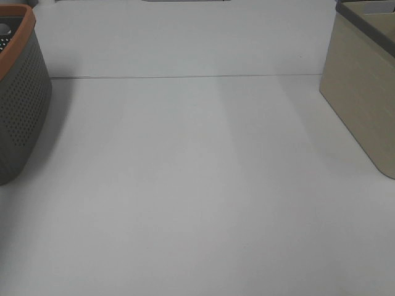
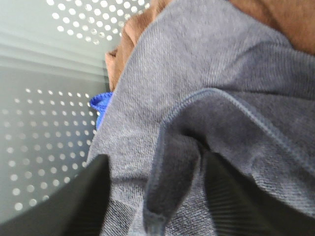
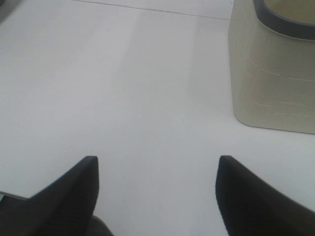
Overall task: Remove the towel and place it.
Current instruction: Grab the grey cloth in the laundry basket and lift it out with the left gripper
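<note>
The towel (image 2: 221, 73) lies inside the basket (image 1: 21, 105), a grey plastic tub with a perforated wall and an orange rim, standing at nine to ten o'clock on the tabletop (image 1: 197, 185) in the high view. The towel is dark grey terry cloth with a fine looped nap and a stitched hem, and it is rumpled over a brown cloth (image 2: 275, 14) and a blue cloth (image 2: 101, 105).

The left end effector (image 2: 155, 157) has its ribbed black fingers on either side of a raised fold of the towel; whether they pinch it cannot be told. The right end effector (image 3: 157, 160) hangs with its fingers spread wide over the smooth white tabletop, holding nothing. A beige bin (image 1: 364, 105) with rounded corners and a grey rim stands at two to three o'clock.
</note>
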`<action>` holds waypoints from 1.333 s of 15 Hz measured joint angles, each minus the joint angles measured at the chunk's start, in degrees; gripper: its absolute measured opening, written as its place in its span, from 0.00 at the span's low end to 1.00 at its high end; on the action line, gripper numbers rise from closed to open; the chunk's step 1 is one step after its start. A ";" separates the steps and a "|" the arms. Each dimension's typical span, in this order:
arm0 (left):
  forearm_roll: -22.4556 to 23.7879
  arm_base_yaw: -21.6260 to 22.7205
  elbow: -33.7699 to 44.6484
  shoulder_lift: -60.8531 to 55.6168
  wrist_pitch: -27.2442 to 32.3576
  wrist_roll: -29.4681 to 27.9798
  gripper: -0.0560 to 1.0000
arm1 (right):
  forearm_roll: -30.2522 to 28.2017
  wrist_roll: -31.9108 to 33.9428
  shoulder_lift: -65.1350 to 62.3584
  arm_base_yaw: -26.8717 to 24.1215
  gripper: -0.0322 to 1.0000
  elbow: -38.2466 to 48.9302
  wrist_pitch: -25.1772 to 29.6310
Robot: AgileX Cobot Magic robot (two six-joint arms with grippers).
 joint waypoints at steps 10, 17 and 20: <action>0.29 0.00 -0.23 -0.34 0.17 -5.84 0.05 | 0.00 0.06 0.00 0.00 0.68 0.00 0.00; 0.86 0.00 -0.29 -11.17 1.72 -5.84 0.05 | 0.00 0.06 0.00 0.00 0.68 0.00 0.00; 1.09 0.00 -0.29 -17.25 1.72 -5.79 0.05 | 0.00 0.06 0.00 0.00 0.68 0.00 0.00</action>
